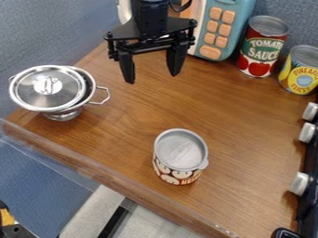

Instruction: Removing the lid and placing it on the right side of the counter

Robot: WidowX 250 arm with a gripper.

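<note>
Spread and empty, the hand [152,79] hangs right of the footed metal pot [63,115]; an off-centre pinch could let the lid [37,96] slip free.

Black angular arm, dark looped cable, tapered black end effector [151,74].
</note>
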